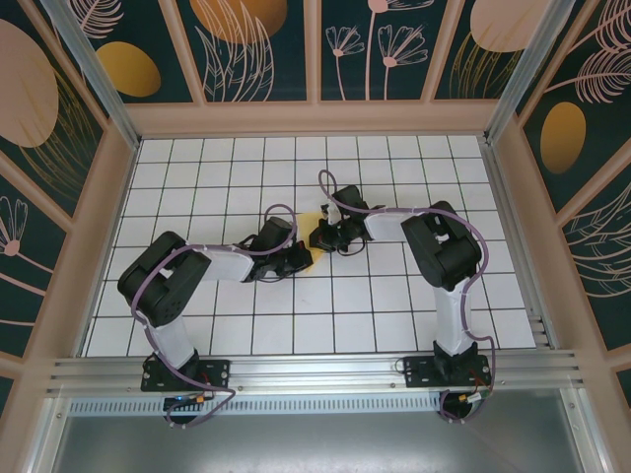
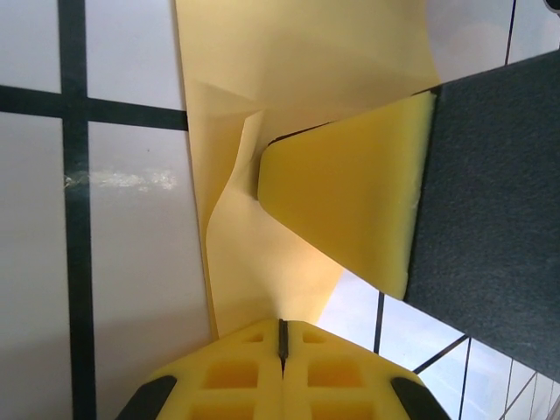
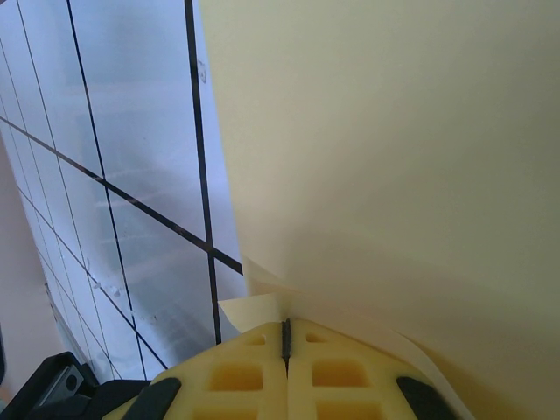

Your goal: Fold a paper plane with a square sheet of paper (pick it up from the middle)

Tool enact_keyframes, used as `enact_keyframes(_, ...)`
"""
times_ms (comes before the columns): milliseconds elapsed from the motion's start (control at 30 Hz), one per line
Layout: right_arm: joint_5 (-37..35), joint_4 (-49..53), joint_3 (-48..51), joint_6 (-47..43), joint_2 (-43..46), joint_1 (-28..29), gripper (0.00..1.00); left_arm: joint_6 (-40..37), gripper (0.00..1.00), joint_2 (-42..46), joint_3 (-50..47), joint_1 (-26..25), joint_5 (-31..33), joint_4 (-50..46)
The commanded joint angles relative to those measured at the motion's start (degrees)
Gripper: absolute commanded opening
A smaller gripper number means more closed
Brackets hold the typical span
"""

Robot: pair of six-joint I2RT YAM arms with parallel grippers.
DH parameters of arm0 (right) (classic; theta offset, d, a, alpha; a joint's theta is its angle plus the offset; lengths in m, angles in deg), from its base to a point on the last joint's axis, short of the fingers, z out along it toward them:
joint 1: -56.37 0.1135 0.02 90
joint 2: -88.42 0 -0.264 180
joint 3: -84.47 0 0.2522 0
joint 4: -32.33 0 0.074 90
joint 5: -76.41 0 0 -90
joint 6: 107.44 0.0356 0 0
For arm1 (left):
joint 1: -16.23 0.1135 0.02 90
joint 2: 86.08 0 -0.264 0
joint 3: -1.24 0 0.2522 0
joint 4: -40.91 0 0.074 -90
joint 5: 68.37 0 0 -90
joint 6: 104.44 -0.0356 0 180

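Yellow paper sits pinched between both arms at the middle of the white tiled table — in the top view the two wrists hide most of the square sheet of paper. On the left wrist camera, the left gripper is closed tight on one edge of the sheet, and the paper buckles away from its tips. Just beyond, a yellow finger of the other arm reaches in against a fold. On the right wrist camera, the right gripper is likewise clamped shut on a layered edge, with the sheet spreading broad to its right. I judge the grips are set close together so one steadies the paper while the other works a crease. There is no dart shape yet, so folding looks early.
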Motion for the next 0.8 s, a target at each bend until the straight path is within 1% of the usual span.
enact_keyframes(0, -2.24, 2.12, -0.57, -0.45, 1.62, -1.2, 0.0, -1.03, 0.0, -1.77, 0.51, -0.28, 2.29, -5.78)
enact_keyframes(133, -4.06, -2.71, 4.02, 0.81, 8.05, -1.29, 0.03, -0.98, 0.0, -2.24, 0.61, -0.25, 3.85, -8.07)
enact_keyframes(167, -4.64, -3.54, 5.65, 1.0, 9.65, -2.08, 0.04, -0.98, 0.0, -2.31, 0.61, -0.25, 4.05, -8.28)
enact_keyframes(200, -5.1, -4.43, 7.32, 1.05, 10.94, -3.11, 0.04, -0.88, 0.0, -2.46, 0.53, -0.22, 4.13, -8.22)
enact_keyframes(267, -5.67, -5.57, 9.95, 1.09, 12.56, -3.31, 0.04, -0.73, 0.0, -2.74, 0.6, -0.25, 4.14, -8.29)
enact_keyframes(300, -5.68, -5.72, 10.8, 1.05, 12.82, -3.31, 0.02, -0.79, 0.0, -2.88, 0.62, -0.22, 4.21, -8.3)
enact_keyframes(333, -5.3, -5.85, 11.58, 0.97, 12.79, -3.26, 0.0, -0.63, 0.0, -2.98, 0.67, -0.29, 4.22, -8.37)
enact_keyframes(467, -3.83, -6.52, 12.81, 0.75, 11.46, -2.31, 0.0, -0.3, 0.0, -2.99, 0.71, -0.23, 5.14, -9.09)
enact_keyframes(767, -1.75, -6.37, 10.09, -0.35, 7.34, -1.9, 0.0, 0.24, 0.0, -2.89, 0.66, -0.23, 5.76, -9.98)
